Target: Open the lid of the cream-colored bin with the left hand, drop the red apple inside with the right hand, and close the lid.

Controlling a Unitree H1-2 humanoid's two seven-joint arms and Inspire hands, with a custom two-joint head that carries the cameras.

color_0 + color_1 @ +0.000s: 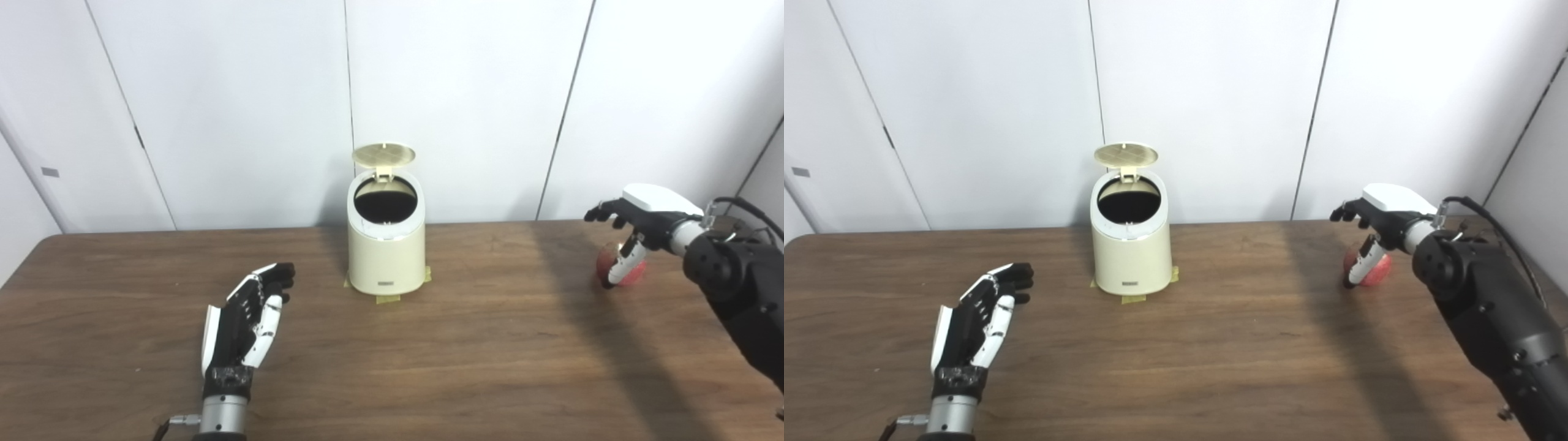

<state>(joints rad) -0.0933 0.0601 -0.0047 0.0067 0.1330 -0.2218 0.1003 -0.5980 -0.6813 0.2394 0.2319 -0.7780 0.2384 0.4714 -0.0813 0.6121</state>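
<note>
The cream-colored bin (386,248) stands at the table's middle back, and its round lid (383,155) is tipped up so the dark inside shows. A red apple (637,267) rests on the table at the far right. My right hand (637,226) hovers over the apple with fingers spread and the thumb down in front of it, so the apple is partly hidden. It is not closed on the fruit. My left hand (248,315) is held up, partly open, near the front left, palm turned inward, well apart from the bin.
The brown wooden table (465,343) ends at a white panelled wall behind the bin. Yellow tape tabs (387,298) hold the bin's base to the table. A wide shadow band crosses the table between the bin and the apple.
</note>
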